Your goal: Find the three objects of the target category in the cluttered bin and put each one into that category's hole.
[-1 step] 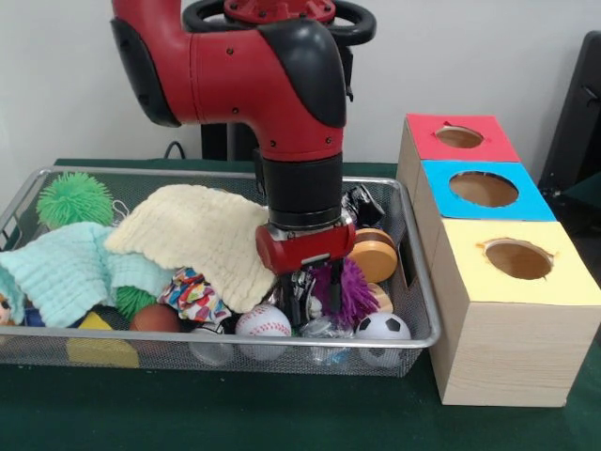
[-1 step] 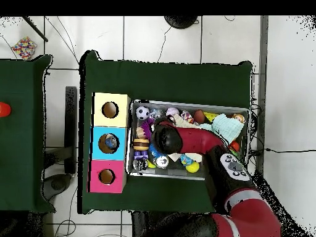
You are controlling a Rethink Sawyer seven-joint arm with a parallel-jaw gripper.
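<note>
Down on the green tabletop [image 1: 282,413] a wire bin [image 1: 225,352] full of toys is seen, with the red arm [image 1: 282,103] reaching into it from above. Beside the bin a wooden box [image 1: 507,348] is placed, and three round holes are cut in its top: one in a red panel [image 1: 460,137], one in a blue panel [image 1: 484,189] and one in a yellow panel [image 1: 518,259]. A cream cloth [image 1: 202,235] and a mint cloth [image 1: 66,268] are spread over the pile. The gripper [image 1: 302,299] is lowered among the toys, just beside a purple spiky ball [image 1: 349,289]; it is open wide. A baseball [image 1: 263,321] and a small soccer ball [image 1: 383,327] are found at the front wall. A green spiky ball [image 1: 73,197] is tucked in the far corner.
</note>
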